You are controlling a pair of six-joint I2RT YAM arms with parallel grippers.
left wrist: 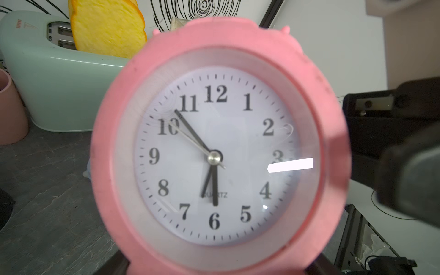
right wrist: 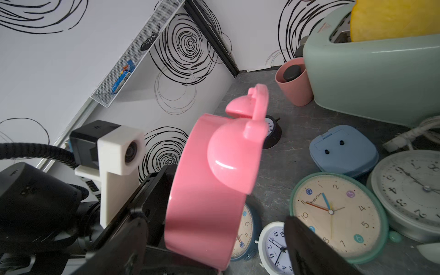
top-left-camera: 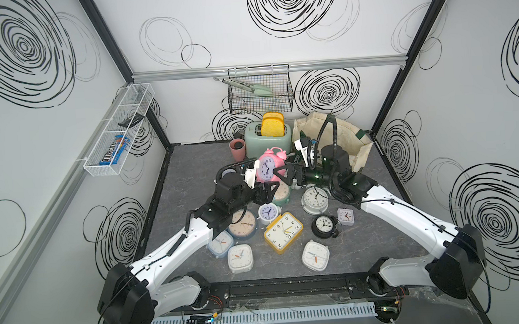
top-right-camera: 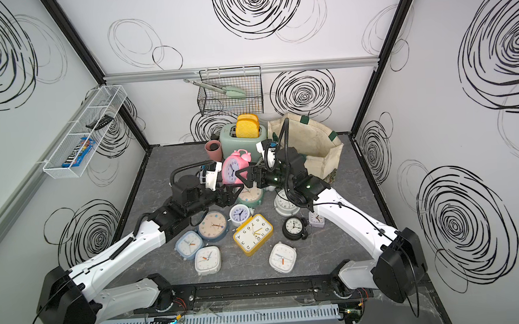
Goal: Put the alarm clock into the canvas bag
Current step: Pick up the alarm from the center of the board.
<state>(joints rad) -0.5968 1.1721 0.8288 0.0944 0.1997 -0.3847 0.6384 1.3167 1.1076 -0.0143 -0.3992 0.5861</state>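
While it hangs lifted over the table [top-left-camera: 365, 242], the pink alarm clock [top-left-camera: 266, 168] is not yet inside the canvas bag [top-left-camera: 343, 136].
The left claw [top-left-camera: 267, 185] clamps its smooth, round plastic body at the foot; the right claw [top-left-camera: 279, 172] stands wide around the rim, a gap showing, probably to take it over, because the soft cream bag, mouth open, sits on that side, beside the mint toaster [top-left-camera: 266, 140].
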